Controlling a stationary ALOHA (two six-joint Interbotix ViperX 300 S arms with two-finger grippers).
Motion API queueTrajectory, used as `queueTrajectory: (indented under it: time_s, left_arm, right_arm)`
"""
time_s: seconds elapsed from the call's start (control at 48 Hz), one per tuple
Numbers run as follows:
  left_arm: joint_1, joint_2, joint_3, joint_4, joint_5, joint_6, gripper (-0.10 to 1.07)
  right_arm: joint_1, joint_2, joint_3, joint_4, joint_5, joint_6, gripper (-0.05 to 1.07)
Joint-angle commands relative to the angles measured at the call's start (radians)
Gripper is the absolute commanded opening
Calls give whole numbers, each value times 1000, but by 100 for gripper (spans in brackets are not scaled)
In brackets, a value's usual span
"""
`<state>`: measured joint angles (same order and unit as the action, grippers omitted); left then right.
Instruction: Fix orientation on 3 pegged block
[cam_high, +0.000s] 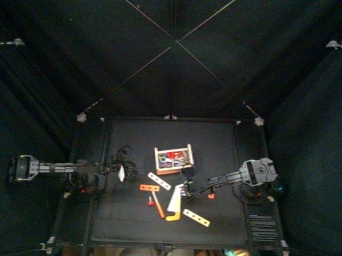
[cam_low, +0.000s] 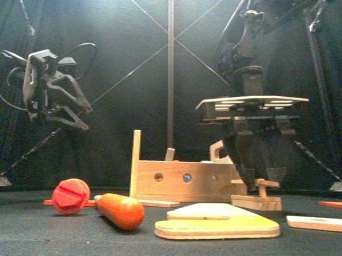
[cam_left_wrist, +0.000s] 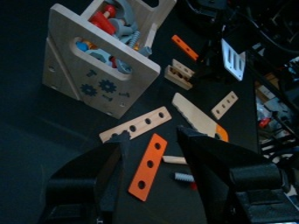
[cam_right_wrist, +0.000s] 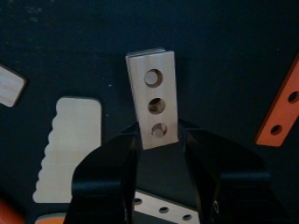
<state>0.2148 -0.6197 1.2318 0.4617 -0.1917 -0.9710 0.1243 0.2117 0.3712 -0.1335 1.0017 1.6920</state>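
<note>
So the right tool (cam_right_wrist: 160, 149) has its two black jaws pinched on one end of the three-hole wooden block (cam_right_wrist: 153, 94). In the right wrist view the jaws sit on either side of the lowest hole and the rest of the strip sticks straight out past the fingertips, so the other two holes are in plain sight. That's the task piece, and it's in the right arm's grip toward the right half of the tabletop (cam_high: 227, 135), not lying with the rest of the parts.

Around it in that same view: a pale wooden saw-shaped piece (cam_right_wrist: 66, 149) with a toothed edge on one side of the block, and an orange strip with holes (cam_right_wrist: 281, 109) on the other side, both flat on the black surface and apart from the block.

The left tool (cam_left_wrist: 152, 179) is hanging over the left part of the tabletop with its jaws spread and nothing between them. Through the gap you can see another orange holed strip (cam_left_wrist: 149, 166) and a pale holed strip (cam_left_wrist: 132, 128) lying below it, neither one touched.

The wooden toolbox (cam_high: 173, 156) sits near the middle, between the two arms, with colourful bits inside. Up front there's a screwdriver with an orange handle (cam_low: 120, 211) lying next to a red round piece (cam_low: 71, 194), just left of the box in the front view.
</note>
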Motion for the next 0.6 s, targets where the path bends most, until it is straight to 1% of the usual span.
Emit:
queueTrajectory:
  time_s: [0.0,0.292,0.583]
  left_arm:
    - [-2,0,-11,-2,-5,2,85]
    - [0,0,-9,-2,-5,2,85]
    - [-2,0,-9,-3,-3,2,85]
  right_arm:
    - [0,-12,-11,2,-2,-6,66]
    - [0,-5,-11,-6,-2,-8,66]
    - [3,-5,-11,-48,-3,-3,69]
